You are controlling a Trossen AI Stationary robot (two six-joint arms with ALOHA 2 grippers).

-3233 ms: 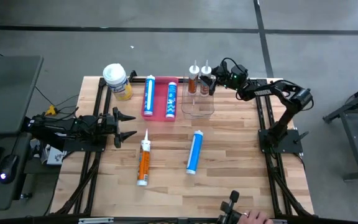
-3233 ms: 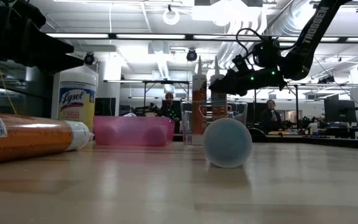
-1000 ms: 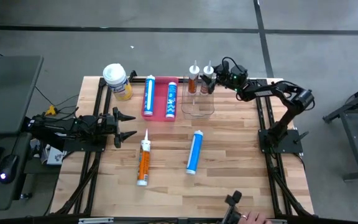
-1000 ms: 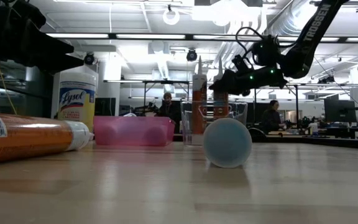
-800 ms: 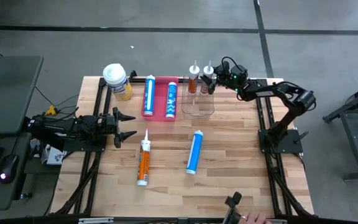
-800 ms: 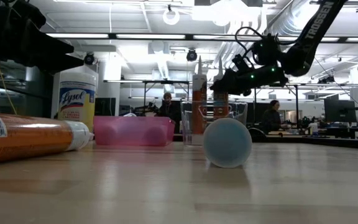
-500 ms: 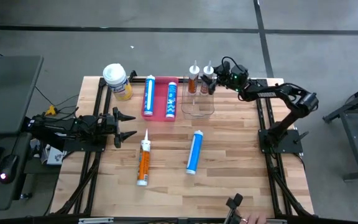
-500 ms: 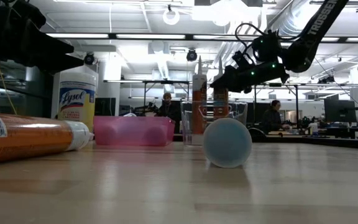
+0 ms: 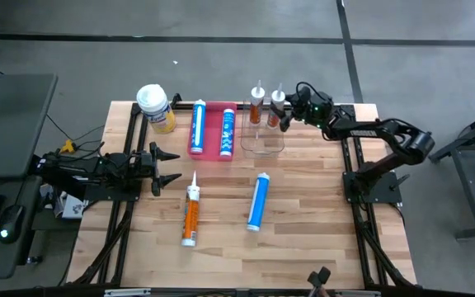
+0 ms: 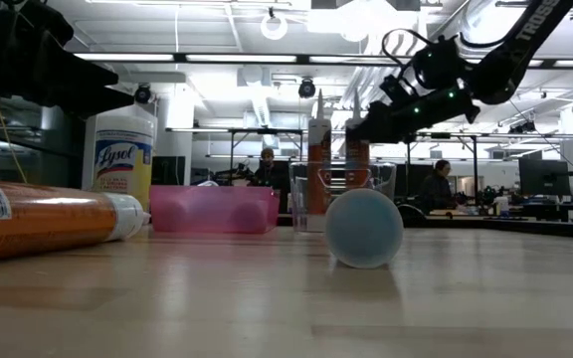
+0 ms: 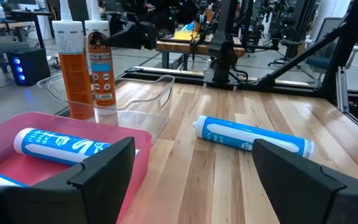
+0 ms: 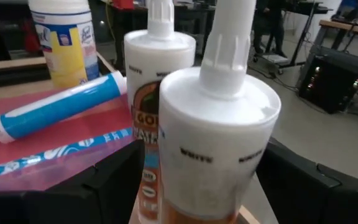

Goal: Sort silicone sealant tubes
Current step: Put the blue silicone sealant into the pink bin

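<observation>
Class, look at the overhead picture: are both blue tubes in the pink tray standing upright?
No: both blue tubes lie flat side by side in the pink tray.

The desk [image 9: 303,214] is light wood in long planks. The tray [image 9: 213,153] is pink and holds two blue tubes [image 9: 197,128] with white print. Two orange tubes [image 9: 256,108] with white nozzles stand in a clear bin [image 9: 262,147]. The jar [image 9: 157,110] is yellow with a white lid. Both arms are black.

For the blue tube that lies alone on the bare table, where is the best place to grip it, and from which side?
Grip the loose blue tube at mid-body, from straight above, fingers across its width. It lies flat, nearly crosswise to the table, and its round body is uniform there; the white nozzle end looks too slim to hold.
</observation>
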